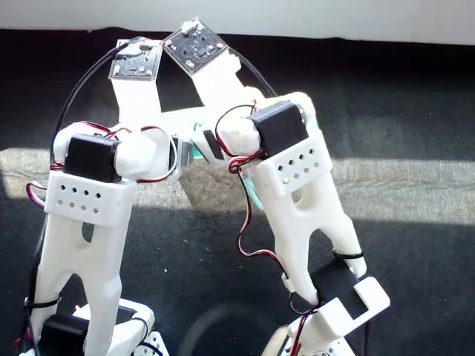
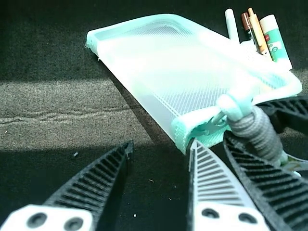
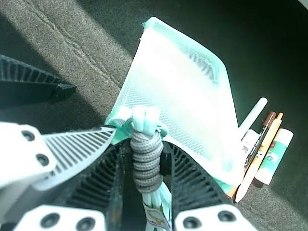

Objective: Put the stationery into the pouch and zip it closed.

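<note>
Mint-green mesh pouch (image 2: 183,72) lies flat on the dark felt table (image 2: 48,106), pens and glue stick (image 2: 257,33) just beside it. The right gripper (image 3: 144,144) is clamped on the grey cord zip pull (image 3: 146,163). The left gripper (image 2: 161,144) gapes empty at the pouch's corner; pinning that corner should stop bunching.

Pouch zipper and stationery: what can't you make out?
- Zipped or open: in both wrist views the right gripper and grey cord cover that end of the pouch.
- Stationery: the glue stick and orange pen show end to end, so they are clearly beside the pouch.
- High view: the arms hide most of the pouch.
</note>
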Controlling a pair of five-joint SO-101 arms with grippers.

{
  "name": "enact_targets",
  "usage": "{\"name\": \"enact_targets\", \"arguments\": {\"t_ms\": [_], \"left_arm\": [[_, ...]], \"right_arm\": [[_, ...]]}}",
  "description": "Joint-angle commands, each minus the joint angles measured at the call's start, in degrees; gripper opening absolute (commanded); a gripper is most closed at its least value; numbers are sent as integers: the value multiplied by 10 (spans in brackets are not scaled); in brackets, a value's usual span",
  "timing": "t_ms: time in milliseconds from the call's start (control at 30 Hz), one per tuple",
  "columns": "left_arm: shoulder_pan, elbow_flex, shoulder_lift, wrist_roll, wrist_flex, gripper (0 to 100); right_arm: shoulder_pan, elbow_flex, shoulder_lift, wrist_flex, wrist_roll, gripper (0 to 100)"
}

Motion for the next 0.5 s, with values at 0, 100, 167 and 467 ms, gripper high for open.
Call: {"name": "enact_targets", "arguments": {"t_ms": [0, 100, 167, 467], "left_arm": [[3, -16, -5, 4, -12, 196], [3, -35, -5, 4, -12, 196], [4, -37, 0, 4, -13, 196], [7, 38, -4, 3, -59, 196]], "right_arm": [[8, 0, -14, 7, 4, 6], [8, 0, -14, 7, 4, 6], [8, 0, -15, 7, 4, 6], [9, -2, -16, 7, 4, 6]]}}
